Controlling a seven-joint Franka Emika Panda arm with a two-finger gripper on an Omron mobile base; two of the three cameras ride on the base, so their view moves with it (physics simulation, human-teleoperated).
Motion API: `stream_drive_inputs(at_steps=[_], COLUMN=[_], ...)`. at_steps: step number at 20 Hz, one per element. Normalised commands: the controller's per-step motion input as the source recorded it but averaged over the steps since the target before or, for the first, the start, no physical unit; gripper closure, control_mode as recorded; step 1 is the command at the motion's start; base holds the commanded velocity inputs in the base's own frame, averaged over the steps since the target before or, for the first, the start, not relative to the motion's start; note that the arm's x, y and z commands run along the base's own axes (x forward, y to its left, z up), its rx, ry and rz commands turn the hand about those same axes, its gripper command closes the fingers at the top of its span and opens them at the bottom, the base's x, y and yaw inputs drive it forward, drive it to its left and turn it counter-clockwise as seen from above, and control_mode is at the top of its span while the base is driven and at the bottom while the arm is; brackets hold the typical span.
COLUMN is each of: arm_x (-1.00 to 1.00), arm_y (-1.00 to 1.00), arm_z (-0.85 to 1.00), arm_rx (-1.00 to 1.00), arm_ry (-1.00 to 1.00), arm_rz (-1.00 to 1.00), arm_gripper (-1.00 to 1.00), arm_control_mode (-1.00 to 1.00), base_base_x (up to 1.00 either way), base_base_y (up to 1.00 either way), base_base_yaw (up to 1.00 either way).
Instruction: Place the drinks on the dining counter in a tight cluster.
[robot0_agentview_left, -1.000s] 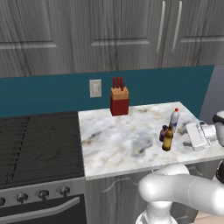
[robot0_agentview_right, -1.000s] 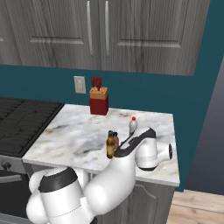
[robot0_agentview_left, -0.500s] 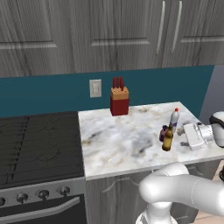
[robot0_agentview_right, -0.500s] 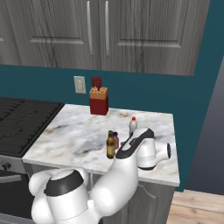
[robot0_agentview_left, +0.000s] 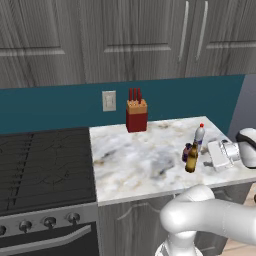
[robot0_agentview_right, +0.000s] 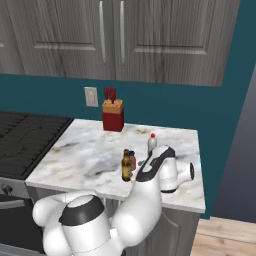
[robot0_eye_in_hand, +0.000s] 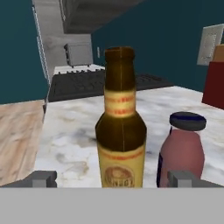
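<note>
While its fingers are standing apart, pincer (robot0_eye_in_hand: 112, 178) is facing brown beer bottle (robot0_eye_in_hand: 120, 131), standing upright on marble surface (robot0_agentview_left: 145, 155) beside maroon bottle (robot0_eye_in_hand: 181, 151) and clear bottle (robot0_agentview_left: 199, 137)

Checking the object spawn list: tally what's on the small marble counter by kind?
Beer bottle: 1, brown glass
Water bottle: 1, clear with a red cap
Short maroon bottle: 1, dark cap
Knife block: 1, red
Total: 4
</note>
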Motion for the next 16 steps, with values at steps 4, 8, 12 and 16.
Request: stream_drive_inputs(at_steps=[4,8,12,16], arm_x=[0.06,0.00,0.01,0.01], arm_y=[0.00,0.16,0.14,0.13], arm_z=[-0.06,-0.05,-0.04,-0.04], arm_rx=[0.00,0.00,0.00,0.00], arm_ry=[0.00,0.01,0.00,0.00], arm_rz=[0.00,0.00,0.00,0.00], arm_gripper=[-1.00,-1.00,-1.00,-1.00], arm_control_mode=[-1.00,-1.00,-1.00,-1.00], base_base_x=[0.00,0.00,0.00,0.00], base_base_y=[0.00,0.00,0.00,0.00], base_base_yaw=[0.00,0.00,0.00,0.00])
